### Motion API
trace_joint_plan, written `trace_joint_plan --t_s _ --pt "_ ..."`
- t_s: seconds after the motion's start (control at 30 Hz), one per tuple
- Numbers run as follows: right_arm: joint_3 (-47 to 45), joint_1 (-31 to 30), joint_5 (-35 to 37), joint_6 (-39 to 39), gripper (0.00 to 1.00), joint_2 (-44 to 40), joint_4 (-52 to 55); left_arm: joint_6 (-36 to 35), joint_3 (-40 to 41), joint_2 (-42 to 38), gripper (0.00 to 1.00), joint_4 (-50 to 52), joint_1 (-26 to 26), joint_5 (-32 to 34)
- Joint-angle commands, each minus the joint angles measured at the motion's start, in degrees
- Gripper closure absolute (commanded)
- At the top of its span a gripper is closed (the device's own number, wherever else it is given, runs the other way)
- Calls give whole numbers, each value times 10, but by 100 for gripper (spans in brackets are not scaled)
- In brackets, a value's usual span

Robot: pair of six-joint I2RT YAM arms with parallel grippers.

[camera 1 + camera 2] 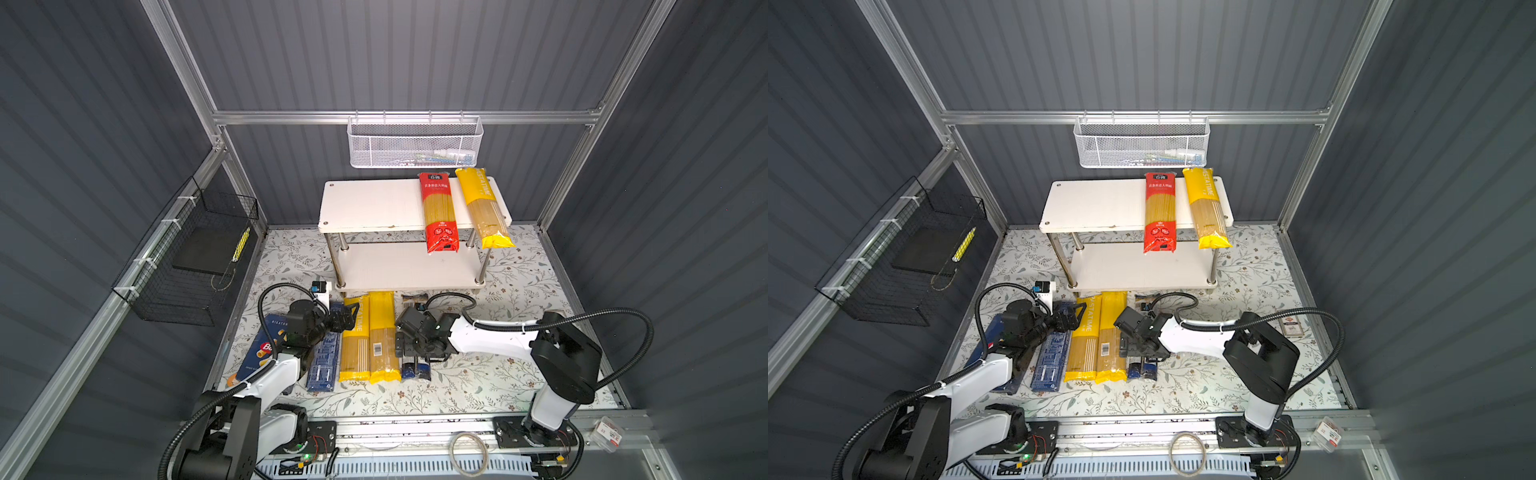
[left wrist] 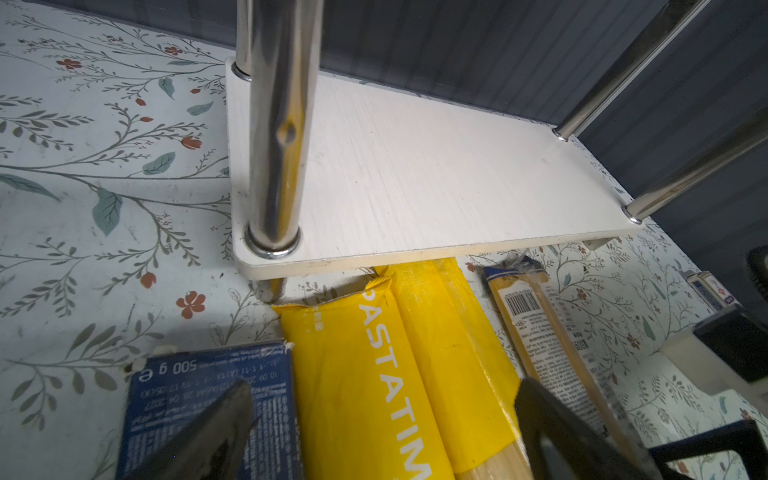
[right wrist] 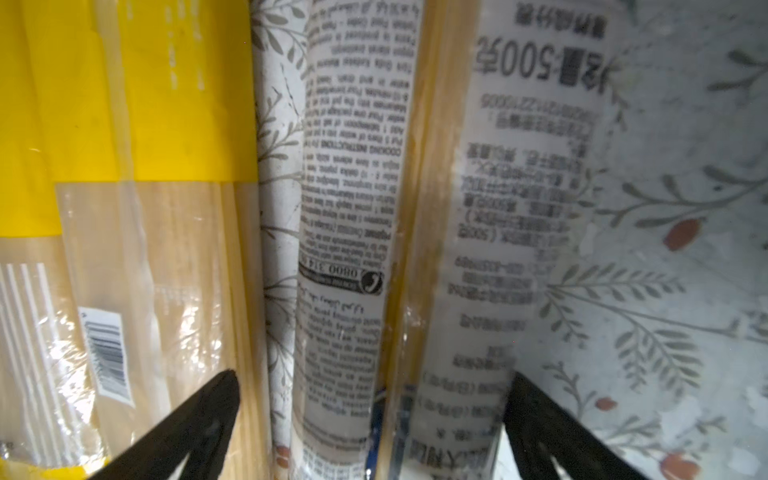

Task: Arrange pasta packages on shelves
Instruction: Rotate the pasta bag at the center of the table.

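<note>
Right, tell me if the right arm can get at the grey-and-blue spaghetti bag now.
Probably yes: the right gripper hangs open over the grey-and-blue bag, straddling it, with nothing on top. The yellow bag lies close alongside and may crowd the grip.

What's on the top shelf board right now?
A red spaghetti bag and a yellow spaghetti bag, side by side, overhanging the front edge of the top board. The lower board beneath them is bare.
</note>
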State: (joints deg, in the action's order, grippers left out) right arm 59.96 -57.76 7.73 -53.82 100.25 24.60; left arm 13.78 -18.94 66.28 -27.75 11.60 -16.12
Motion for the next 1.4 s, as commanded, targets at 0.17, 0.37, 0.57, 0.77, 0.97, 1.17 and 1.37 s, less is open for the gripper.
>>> trace_joint_plan --t_s 0.17,0.37,0.57,0.77,0.97,1.17,1.37 --pt "23 6 -12 -12 1 49 20 -2 0 0 1 0 2 -5" --pt "1 6 5 -30 1 33 31 -2 3 -7 0 1 2 -4" --pt "2 18 21 -24 1 34 96 -2 4 -8 0 2 2 -3" --pt "-24 24 26 -32 1 7 107 -2 3 -3 0 0 2 -6" --pt "15 24 3 -7 1 43 93 -2 2 -4 0 5 2 -3" --pt "16 27 -9 1 1 62 91 -2 4 -7 0 4 2 -2" --pt "-49 42 -32 -8 1 20 38 -2 3 -7 0 3 2 -6"
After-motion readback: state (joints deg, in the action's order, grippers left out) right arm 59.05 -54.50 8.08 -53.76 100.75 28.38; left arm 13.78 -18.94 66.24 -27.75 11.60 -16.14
